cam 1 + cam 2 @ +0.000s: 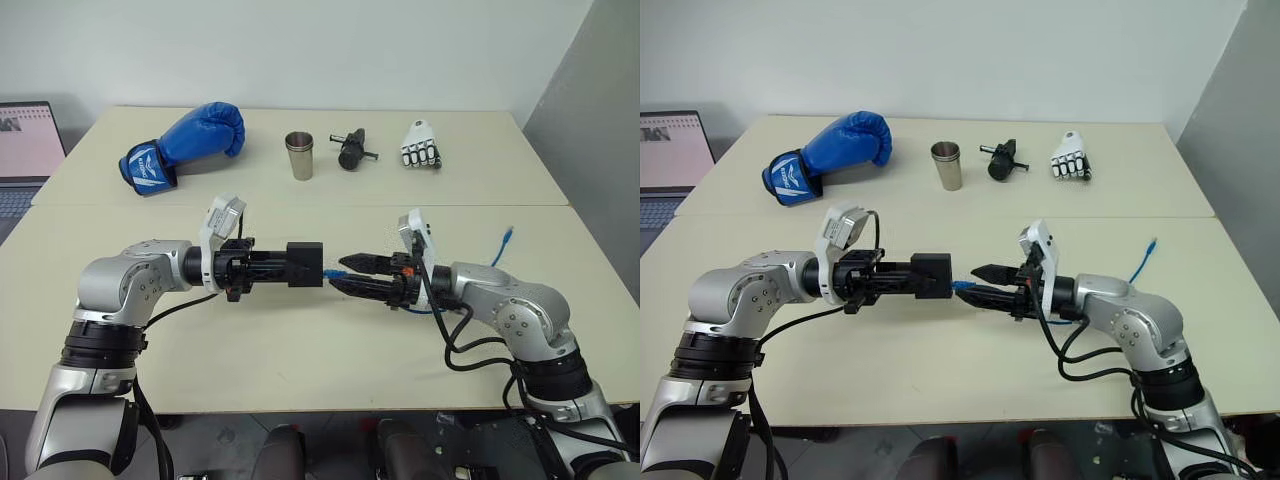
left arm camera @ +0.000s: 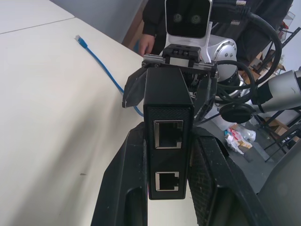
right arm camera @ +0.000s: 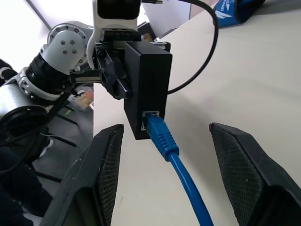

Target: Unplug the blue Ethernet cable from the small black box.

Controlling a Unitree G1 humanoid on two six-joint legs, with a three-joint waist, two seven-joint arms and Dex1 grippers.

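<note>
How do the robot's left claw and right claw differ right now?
The left claw is shut on the small black box; the right claw is open and holds nothing. The left claw's fingers press the box's sides, while the right claw's fingers stand apart on either side of the blue Ethernet cable, not touching it. Both point toward each other above the table.

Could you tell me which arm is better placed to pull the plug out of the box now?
Right: the right gripper stands open astride the bright-blue Ethernet cable, plugged into the small matte black box clamped by the left gripper.
</note>
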